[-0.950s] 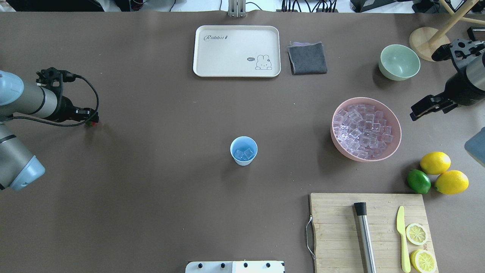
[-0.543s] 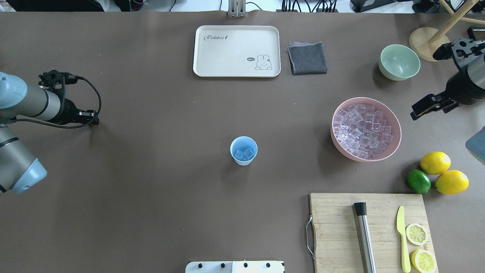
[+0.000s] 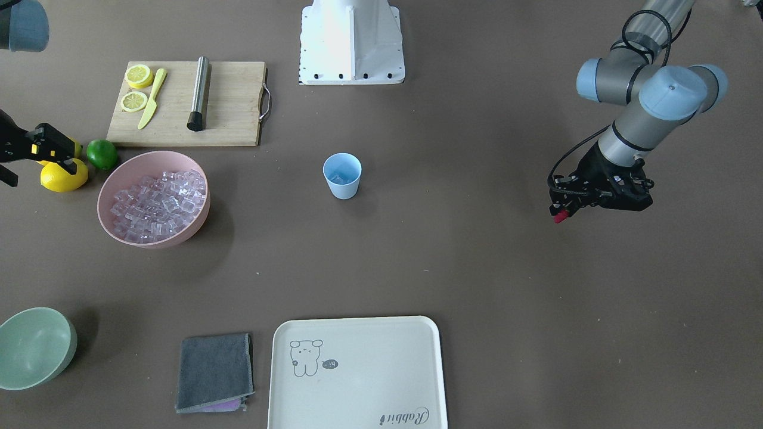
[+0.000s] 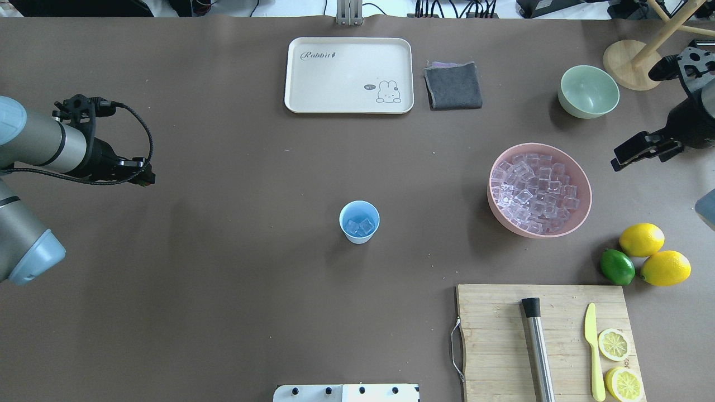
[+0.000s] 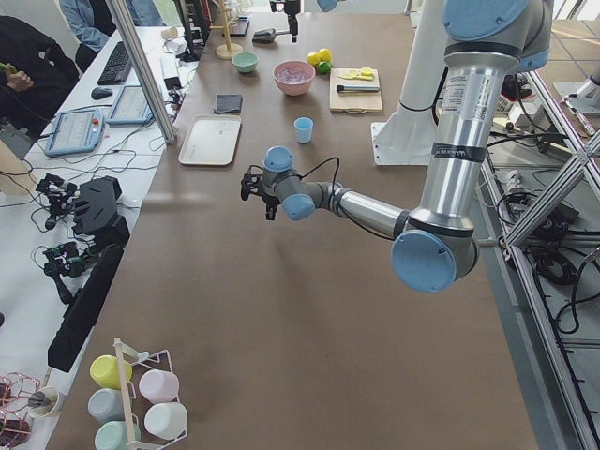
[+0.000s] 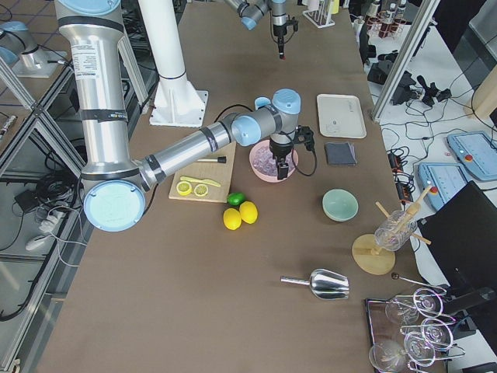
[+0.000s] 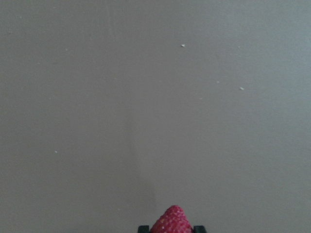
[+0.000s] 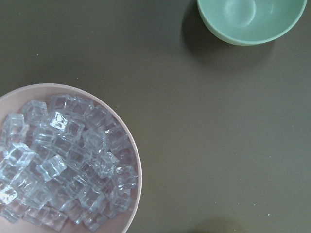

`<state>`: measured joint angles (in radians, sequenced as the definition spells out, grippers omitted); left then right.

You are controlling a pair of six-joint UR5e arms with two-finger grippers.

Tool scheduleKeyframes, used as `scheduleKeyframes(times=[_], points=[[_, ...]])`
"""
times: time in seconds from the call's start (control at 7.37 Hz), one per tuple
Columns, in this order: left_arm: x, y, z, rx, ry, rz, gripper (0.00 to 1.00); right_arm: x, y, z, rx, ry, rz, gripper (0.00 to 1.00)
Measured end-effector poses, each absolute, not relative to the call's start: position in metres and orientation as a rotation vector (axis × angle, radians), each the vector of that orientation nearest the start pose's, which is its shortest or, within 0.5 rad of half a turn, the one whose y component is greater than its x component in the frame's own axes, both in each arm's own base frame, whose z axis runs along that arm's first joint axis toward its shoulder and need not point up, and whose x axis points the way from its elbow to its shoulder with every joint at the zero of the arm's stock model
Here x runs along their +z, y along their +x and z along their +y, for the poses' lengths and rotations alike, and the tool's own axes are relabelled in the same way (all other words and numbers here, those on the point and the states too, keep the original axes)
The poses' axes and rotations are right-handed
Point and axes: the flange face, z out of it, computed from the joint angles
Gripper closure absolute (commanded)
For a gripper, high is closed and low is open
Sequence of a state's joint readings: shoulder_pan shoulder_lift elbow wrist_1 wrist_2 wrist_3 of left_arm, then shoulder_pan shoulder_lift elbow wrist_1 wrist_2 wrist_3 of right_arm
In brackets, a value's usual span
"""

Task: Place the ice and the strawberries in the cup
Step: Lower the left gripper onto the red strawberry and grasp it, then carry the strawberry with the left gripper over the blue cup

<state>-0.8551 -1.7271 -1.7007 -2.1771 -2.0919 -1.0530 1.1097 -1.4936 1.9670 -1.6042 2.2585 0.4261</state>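
- Brown bench (image 3: 453, 250), seen from across: the pale blue cup (image 3: 342, 174) stands upright near the middle with a little ice (image 3: 341, 178) in its bottom. Well to its right in this view, the left fingers (image 3: 566, 204) are closed on the red strawberry (image 3: 559, 218), held above the surface. At the left edge the right fingers (image 3: 45, 143) hang by the lemons (image 3: 59, 177) and lime (image 3: 102, 154), left of the pink bowl (image 3: 199, 217) heaped with more ice. I cannot tell whether they are open.
- Overhead, two cubes show inside the cup. The left fingers are well to its left and the strawberry is mostly hidden beneath them. The right fingers sit to the right of the pink bowl and nearer than the green bowl (image 4: 588, 91). A tray (image 4: 346, 78) and folded cloth (image 4: 453, 85) lie along the far side, and a cutting board (image 4: 491, 335) lies near right.
- From the left end, the near arm's fingers point down above the bench, nearer than the cup and tray.
- From the right end, the near arm's fingers show against the pink bowl, and their state is unreadable.
- On the left wrist camera, the strawberry's tip pokes up at the bottom edge between two black fingertips, with bare bench beyond.
- On the right wrist camera, the pink bowl of ice fills the lower left and the green bowl sits at the upper right.
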Motion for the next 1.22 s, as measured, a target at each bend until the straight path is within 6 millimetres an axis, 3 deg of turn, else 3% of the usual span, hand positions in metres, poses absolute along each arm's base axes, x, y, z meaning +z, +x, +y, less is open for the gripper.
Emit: scheduleKeyframes(times=[0.14,0.41,0.68,0.81,0.95,1.22], points=[[0.417,0.314,-0.475,-0.117,0.160,1.028,1.00,0.438,-0.159,-0.482,-0.181,0.087,-0.793,0.00],[0.340,0.350,-0.445,-0.178,0.095,1.120,1.00,0.448,-0.153,-0.479,-0.182,0.078,-0.788,0.00],[0.242,0.423,-0.414,-0.226,0.059,1.115,1.00,0.460,-0.141,-0.477,-0.162,0.067,-0.779,0.00],[0.203,0.455,-0.396,-0.237,0.048,1.106,1.00,0.466,-0.135,-0.476,-0.158,0.064,-0.774,0.00],[0.176,0.486,-0.379,-0.236,0.046,1.103,1.00,0.472,-0.128,-0.474,-0.162,0.066,-0.768,0.00],[0.147,0.536,-0.367,-0.225,0.054,1.093,1.00,0.479,-0.117,-0.472,-0.157,0.066,-0.762,0.00]])
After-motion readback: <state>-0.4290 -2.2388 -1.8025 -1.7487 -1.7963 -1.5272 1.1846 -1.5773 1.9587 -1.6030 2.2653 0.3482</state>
